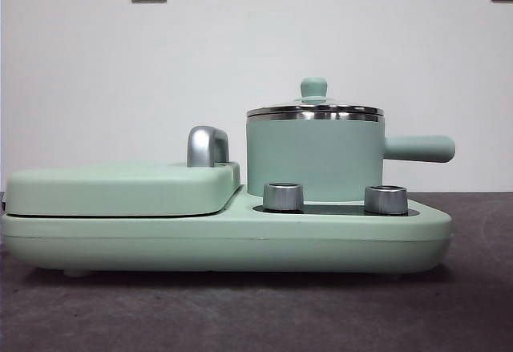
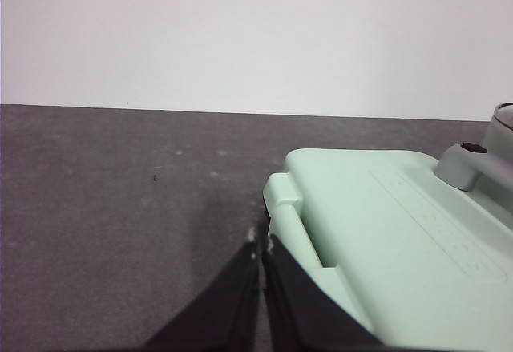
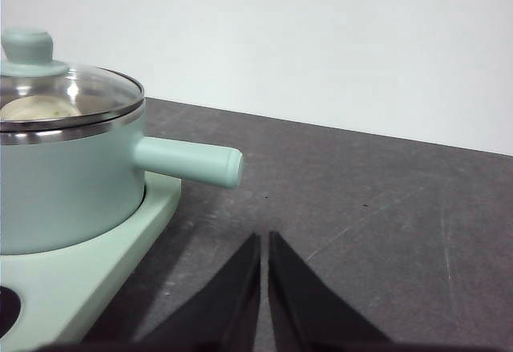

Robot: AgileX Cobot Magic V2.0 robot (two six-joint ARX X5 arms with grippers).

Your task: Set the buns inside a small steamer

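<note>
The right gripper (image 3: 264,244) is held low over the table (image 3: 385,208) with jaws pressed together, near the small steamer (image 3: 68,184), off its handle end. A bun (image 3: 40,108) is seen through the steamer's glass lid (image 3: 72,91). The left gripper (image 2: 260,249), jaws likewise together, is held beside the griddle lid (image 2: 385,232), well apart from the steamer.
</note>
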